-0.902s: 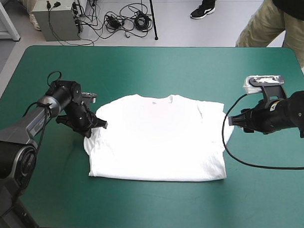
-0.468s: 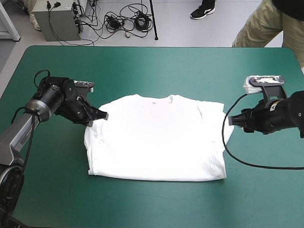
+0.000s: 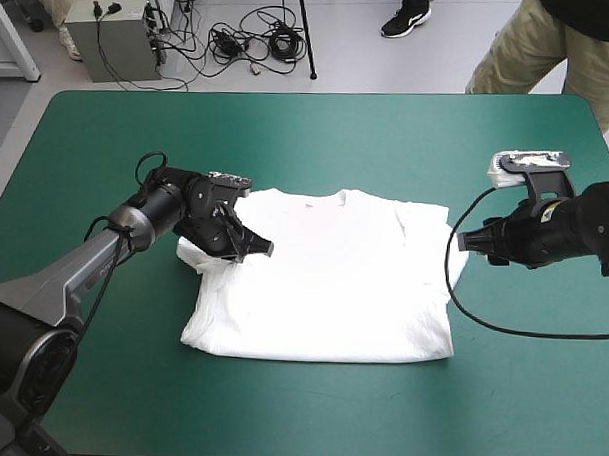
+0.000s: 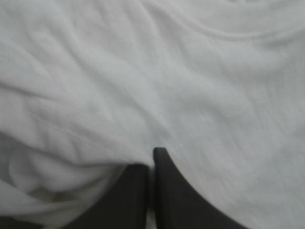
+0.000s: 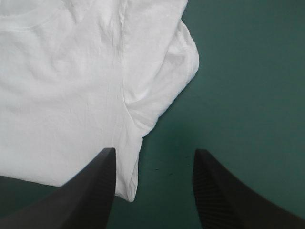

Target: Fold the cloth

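The white T-shirt point(image 3: 328, 279) lies spread flat in the middle of the table, collar toward the far edge. My left gripper point(image 3: 256, 247) is over its left shoulder, shut on the T-shirt, with the left sleeve point(image 3: 201, 254) drawn inward into a bunched fold. In the left wrist view the gripper point(image 4: 153, 155) forms one arch on the T-shirt point(image 4: 190, 86), with gathered cloth beside one finger. My right gripper point(image 3: 466, 244) hangs open just off the right sleeve. In the right wrist view the gripper point(image 5: 155, 152) stands over teal-green cover, and the T-shirt point(image 5: 71, 71) with its sleeve point(image 5: 176, 62) lies just ahead.
Bare teal-green cover point(image 3: 298, 418) surrounds the T-shirt, with wide strips along the near edge, the far edge point(image 3: 308, 128) and both ends of the table.
My left gripper has swung from the shirt's left edge rightward onto the shirt, dragging the left sleeve inward. The shirt's left edge has shifted right. The right arm has not moved.
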`<state>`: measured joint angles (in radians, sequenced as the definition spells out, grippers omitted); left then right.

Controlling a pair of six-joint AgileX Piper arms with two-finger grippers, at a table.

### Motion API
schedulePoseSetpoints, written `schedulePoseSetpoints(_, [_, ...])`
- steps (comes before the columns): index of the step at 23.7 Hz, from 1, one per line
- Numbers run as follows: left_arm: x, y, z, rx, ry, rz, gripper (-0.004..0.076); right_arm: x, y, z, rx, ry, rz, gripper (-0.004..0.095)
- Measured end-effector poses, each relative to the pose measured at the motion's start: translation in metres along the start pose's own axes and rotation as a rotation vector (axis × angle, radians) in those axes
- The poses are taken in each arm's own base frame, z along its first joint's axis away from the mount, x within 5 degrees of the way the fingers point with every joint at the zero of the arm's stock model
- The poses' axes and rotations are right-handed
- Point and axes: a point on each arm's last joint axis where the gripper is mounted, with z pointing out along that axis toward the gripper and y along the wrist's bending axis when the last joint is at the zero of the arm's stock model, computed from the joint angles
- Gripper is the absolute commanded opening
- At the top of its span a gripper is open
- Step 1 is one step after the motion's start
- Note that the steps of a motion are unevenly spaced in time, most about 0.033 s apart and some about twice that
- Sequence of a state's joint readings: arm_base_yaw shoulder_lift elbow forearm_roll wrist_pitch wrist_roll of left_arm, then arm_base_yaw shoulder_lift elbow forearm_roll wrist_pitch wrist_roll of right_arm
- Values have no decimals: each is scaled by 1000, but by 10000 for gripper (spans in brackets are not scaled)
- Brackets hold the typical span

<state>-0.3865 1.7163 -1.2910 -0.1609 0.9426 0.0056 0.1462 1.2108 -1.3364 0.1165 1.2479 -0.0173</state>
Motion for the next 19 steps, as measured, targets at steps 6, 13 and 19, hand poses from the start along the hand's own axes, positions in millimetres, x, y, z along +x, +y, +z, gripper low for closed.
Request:
schedulePoseSetpoints(6, [-1,2,15,-5,35,52,293,0,0,0,0,0,0,462])
schedulePoseSetpoints(13, [0,0,21,20,68,54,349,0,0,0,0,0,7,463])
schedulePoseSetpoints(19, [-11,-8,-44,19,-127,91,349,0,-1,0,14,0,13,463])
